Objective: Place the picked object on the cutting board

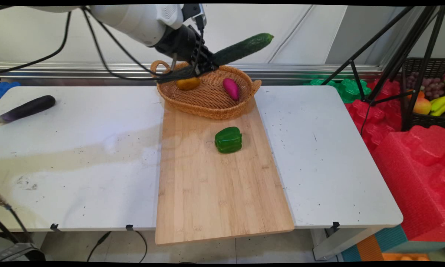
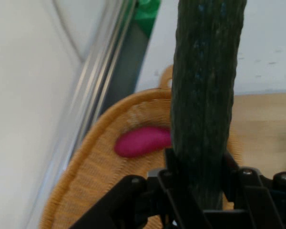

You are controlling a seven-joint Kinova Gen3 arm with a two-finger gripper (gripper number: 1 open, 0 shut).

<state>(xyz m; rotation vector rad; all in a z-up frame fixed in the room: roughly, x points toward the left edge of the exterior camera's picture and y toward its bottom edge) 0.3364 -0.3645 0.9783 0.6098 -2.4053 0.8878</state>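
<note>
My black gripper (image 1: 207, 63) is shut on a long dark green cucumber (image 1: 244, 47), held in the air above the left part of a wicker basket (image 1: 207, 105). The cucumber tilts up to the right. In the hand view the cucumber (image 2: 205, 95) runs up from between the fingers (image 2: 169, 164). A pink sweet potato (image 1: 231, 88) lies in the basket, seen also in the hand view as a pink sweet potato (image 2: 143, 141). An orange fruit (image 1: 188, 83) sits in the basket's left side, just under the gripper. A green bell pepper (image 1: 228, 139) rests on the wooden cutting board (image 1: 215, 193).
A dark purple eggplant (image 1: 26, 108) lies at the table's far left. Right of the table stand black tripod legs (image 1: 389, 59), red foam blocks (image 1: 411, 159) and a dark basket of fruit (image 1: 430, 92). Black cables (image 1: 107, 63) hang from the arm.
</note>
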